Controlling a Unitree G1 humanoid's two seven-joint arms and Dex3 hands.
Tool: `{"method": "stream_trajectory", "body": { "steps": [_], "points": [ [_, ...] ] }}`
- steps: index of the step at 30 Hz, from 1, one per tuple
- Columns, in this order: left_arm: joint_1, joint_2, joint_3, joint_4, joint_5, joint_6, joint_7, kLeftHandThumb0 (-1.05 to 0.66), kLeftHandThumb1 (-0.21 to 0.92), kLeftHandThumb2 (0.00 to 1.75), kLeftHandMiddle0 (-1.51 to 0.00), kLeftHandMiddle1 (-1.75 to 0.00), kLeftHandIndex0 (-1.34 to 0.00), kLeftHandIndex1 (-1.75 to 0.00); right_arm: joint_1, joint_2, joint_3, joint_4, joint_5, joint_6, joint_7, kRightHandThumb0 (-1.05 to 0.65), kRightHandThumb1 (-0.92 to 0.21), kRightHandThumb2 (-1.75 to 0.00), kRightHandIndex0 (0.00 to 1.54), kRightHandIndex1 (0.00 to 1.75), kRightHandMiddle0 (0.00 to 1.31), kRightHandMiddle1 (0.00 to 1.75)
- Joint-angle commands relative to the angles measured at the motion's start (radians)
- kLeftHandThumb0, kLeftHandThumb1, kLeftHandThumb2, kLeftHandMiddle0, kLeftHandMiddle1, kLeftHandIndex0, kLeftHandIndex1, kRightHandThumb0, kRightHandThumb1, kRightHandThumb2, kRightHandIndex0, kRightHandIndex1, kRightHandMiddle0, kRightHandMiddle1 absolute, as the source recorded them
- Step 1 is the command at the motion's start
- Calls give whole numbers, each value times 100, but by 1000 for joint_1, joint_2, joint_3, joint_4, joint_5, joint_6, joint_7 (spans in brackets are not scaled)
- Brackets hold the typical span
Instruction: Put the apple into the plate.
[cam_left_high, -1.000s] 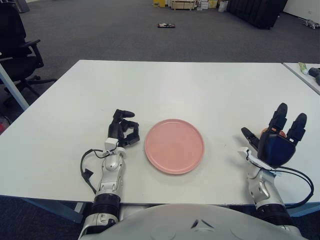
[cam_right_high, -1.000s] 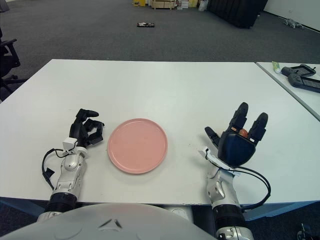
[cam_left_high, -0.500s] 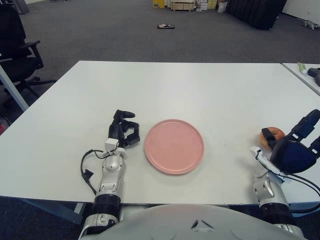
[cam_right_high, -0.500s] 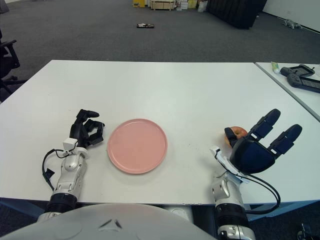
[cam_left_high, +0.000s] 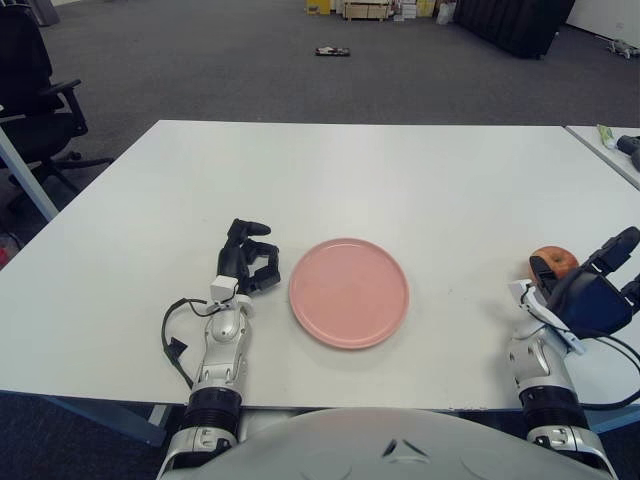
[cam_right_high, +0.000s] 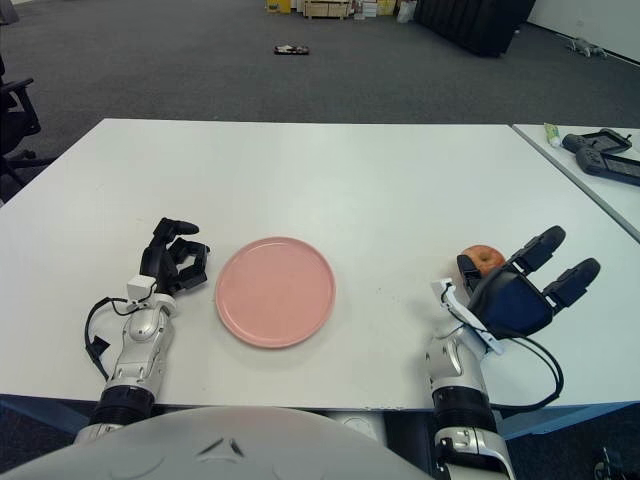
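Head-camera view of a white counter with the robot's two arms at its near edge. A round pink plate lies flat on the counter in front of the robot, slightly left of centre, and holds nothing. The apple, reddish-orange, sits on the counter well to the right of the plate, apart from it. The right hand is just beside the apple on its near right side, dark palm turned toward the fruit, two fingers extended and spread up and to the right, and the thumb close against the apple's left side; the fingers are apart and do not close around the fruit, and whether the thumb actually touches it cannot be told. The left hand shows just left of the plate, near its rim but apart from it, with its black fingers curled loosely together and holding nothing. A black cable loops beside the left forearm. At the far right, a second counter carries a dark device and a small tube. Grey carpeted floor extends behind the counter, with an office chair at the far left.
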Motion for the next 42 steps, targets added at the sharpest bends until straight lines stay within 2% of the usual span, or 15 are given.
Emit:
{"method": "stream_trajectory", "body": {
  "steps": [1, 9, 28, 30, 32, 34, 42],
  "points": [
    [-2, 0, 2, 14, -4, 4, 2, 0, 43, 111, -59, -148, -40, -175, -35, -1, 16, 14, 16, 40, 53, -100, -81, -24, 0, 0, 0, 0],
    [2, -1, 3, 7, 2, 11, 12, 0, 43, 113, -57, -154, -39, -175, -51, -17, 39, 39, 33, 60, 123, -98, -81, -23, 0, 0, 0, 0],
    [7, 4, 2, 8, 3, 6, 12, -1, 42, 115, -56, -158, -39, -175, -47, -27, 50, 37, 49, 63, 124, -96, -80, -23, 0, 0, 0, 0],
    [7, 4, 2, 9, 0, 6, 9, -1, 42, 115, -55, -158, -39, -175, -51, -23, 72, 2, 63, 66, 198, -96, -80, -23, 0, 0, 0, 0],
    [6, 4, 2, 9, -3, 8, 7, -1, 42, 115, -55, -157, -39, -175, -62, -22, 108, -59, 96, 72, 336, -96, -80, -23, 0, 0, 0, 0],
    [6, 4, 2, 9, -4, 10, 8, -1, 43, 114, -56, -156, -40, -175, -70, -31, 122, -68, 116, 60, 408, -95, -79, -22, 0, 0, 0, 0],
    [6, 1, 4, 6, 1, 15, 18, 0, 44, 110, -57, -149, -41, -175, -94, -51, 129, -35, 125, 53, 456, -84, -74, -26, 0, 0, 0, 0]
  ]
}}
